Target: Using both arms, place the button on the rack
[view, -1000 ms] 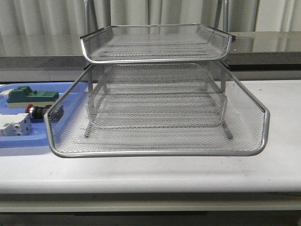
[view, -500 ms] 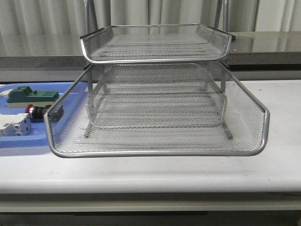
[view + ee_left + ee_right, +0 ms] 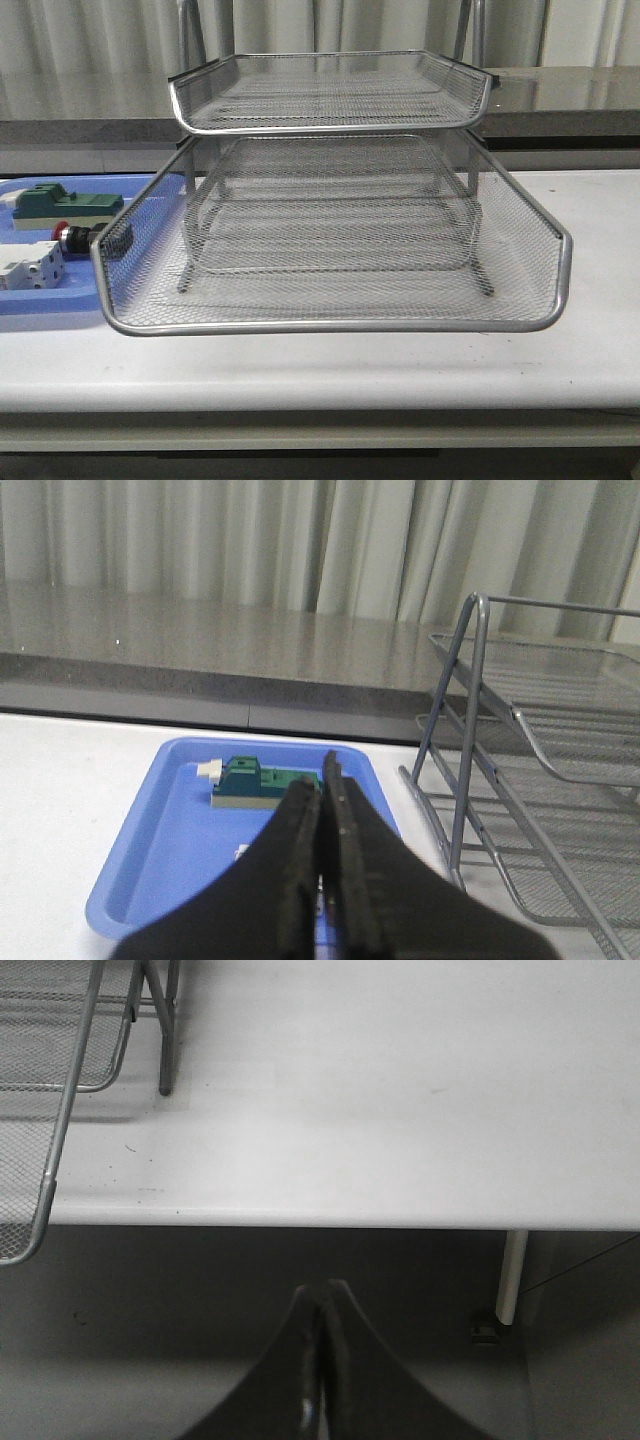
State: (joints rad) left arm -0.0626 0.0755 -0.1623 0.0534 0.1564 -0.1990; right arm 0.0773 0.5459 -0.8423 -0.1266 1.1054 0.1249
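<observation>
The button, red head and black body, lies on the blue tray at the left, right beside the rack's lowest tray, which hides part of it. The silver wire-mesh rack fills the middle of the front view, its lowest tray pulled forward. It also shows in the left wrist view and the right wrist view. My left gripper is shut and empty, above the blue tray; its fingers hide the button there. My right gripper is shut and empty, out past the table's front edge.
A green-topped block and a white circuit breaker lie on the blue tray; the green block also shows in the left wrist view. A grey ledge and curtains run behind the table. A white table leg stands at right.
The rack's lowest tray has not moved. The objects on the blue tray have not moved.
</observation>
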